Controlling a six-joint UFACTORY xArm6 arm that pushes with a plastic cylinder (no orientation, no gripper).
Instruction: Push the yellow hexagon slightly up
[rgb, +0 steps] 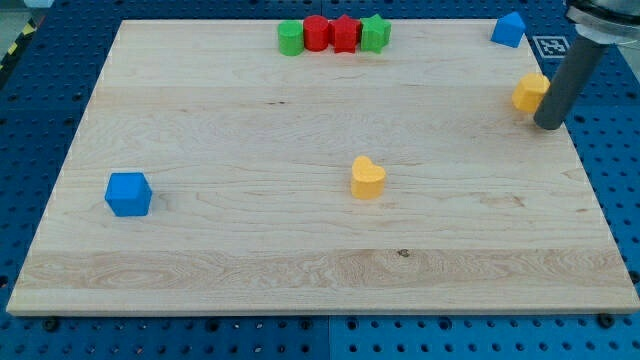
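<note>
The yellow hexagon (529, 91) sits near the board's right edge, toward the view's top. My tip (548, 125) stands just to the right of it and slightly below it, touching or almost touching its lower right side. The dark rod rises from there toward the view's top right corner.
A yellow heart (367, 178) lies near the board's middle. A blue cube (128, 194) is at the left. A row of green (290, 38), red (316, 33), red (344, 34) and green (374, 33) blocks lines the top edge. A blue block (508, 30) is at top right.
</note>
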